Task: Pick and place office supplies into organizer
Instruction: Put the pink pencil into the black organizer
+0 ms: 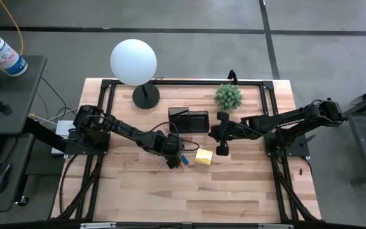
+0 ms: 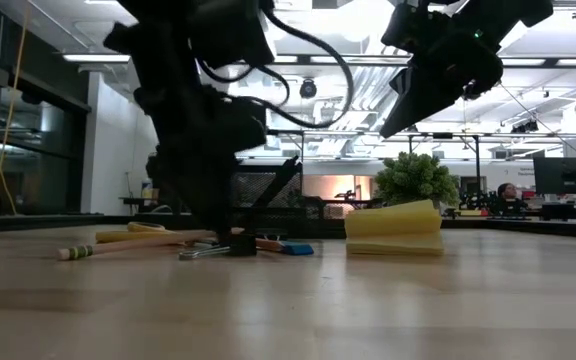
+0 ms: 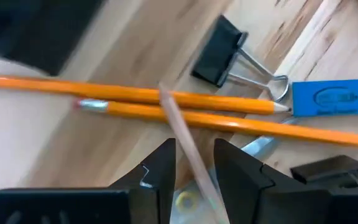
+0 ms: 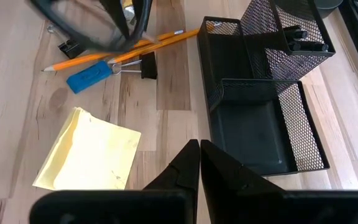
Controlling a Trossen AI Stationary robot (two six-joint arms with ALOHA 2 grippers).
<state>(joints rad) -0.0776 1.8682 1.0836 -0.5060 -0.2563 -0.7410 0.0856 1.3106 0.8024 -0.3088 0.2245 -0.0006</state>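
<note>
The two orange wooden pencils [image 3: 185, 106] lie side by side on the table by the blue eraser [image 3: 332, 98], under the left gripper [image 3: 191, 163] with fingers apart, which should close squarely on one; the right gripper [image 4: 199, 163] hovers closed.

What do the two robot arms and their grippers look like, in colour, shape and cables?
Both arms are black and slender, built of jointed segments. The left arm carries looping black cables near its wrist. The left gripper has two dark, wedge-shaped fingers. The right gripper has similar dark, tapered fingers.
</note>
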